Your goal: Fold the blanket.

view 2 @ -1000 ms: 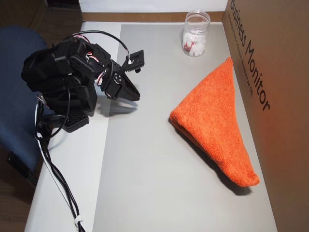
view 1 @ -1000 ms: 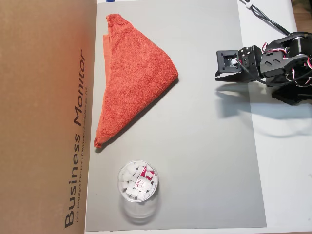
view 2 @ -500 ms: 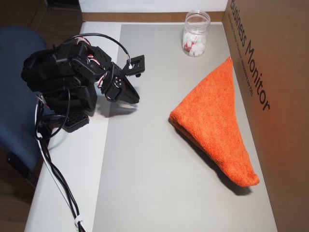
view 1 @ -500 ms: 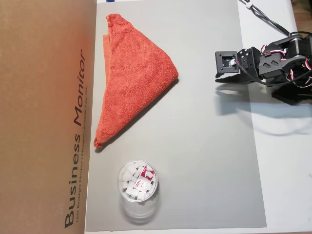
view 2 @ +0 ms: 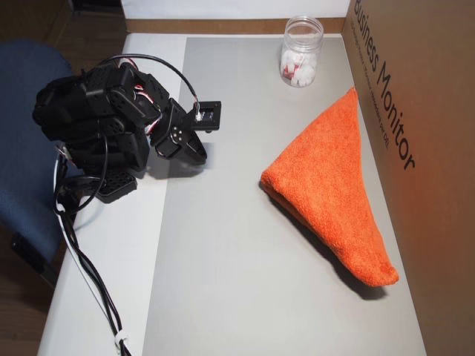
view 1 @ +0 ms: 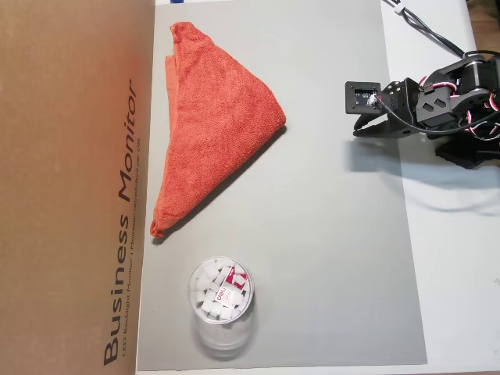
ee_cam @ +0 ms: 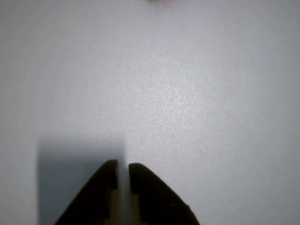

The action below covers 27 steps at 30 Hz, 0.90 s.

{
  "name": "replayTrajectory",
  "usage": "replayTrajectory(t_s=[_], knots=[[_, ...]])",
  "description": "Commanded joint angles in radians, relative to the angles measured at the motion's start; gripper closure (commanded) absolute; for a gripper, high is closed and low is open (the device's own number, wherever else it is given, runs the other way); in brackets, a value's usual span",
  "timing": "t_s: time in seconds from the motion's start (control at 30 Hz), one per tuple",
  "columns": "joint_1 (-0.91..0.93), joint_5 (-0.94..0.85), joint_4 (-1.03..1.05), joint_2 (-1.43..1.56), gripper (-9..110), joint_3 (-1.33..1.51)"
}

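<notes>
The blanket (view 1: 215, 125) is an orange-red terry towel folded into a long triangle. It lies on the grey mat (view 1: 320, 258) against the cardboard box, at upper left in one overhead view and as the blanket (view 2: 334, 193) at right in the other. My gripper (view 1: 358, 131) hangs at the mat's right edge, well away from the cloth. The other overhead view puts the gripper (view 2: 202, 153) at the mat's left edge, close to the arm's base. In the wrist view the gripper (ee_cam: 123, 171) is shut over bare mat with only a thin slit between the fingertips and nothing in it.
A clear plastic jar (view 1: 221, 295) of white pieces stands on the mat, beyond the blanket's pointed end; it is the jar (view 2: 300, 58) at top. A brown "Business Monitor" cardboard box (view 1: 70, 187) walls one side. Cables (view 2: 89, 282) trail from the arm's base beside a blue chair (view 2: 22, 111).
The arm has drawn back toward its base, pulling the gripper a little farther from the blanket. The blanket and jar have not moved.
</notes>
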Motion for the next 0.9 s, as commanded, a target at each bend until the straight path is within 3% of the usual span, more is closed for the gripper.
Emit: replayTrajectory(t_s=[0.0, 0.23, 0.87], knots=[[-0.008, 0.091, 0.031, 0.008, 101, 0.009], [-0.002, 0.118, 0.156, 0.008, 101, 0.009], [0.005, 0.118, 0.156, 0.008, 101, 0.009]])
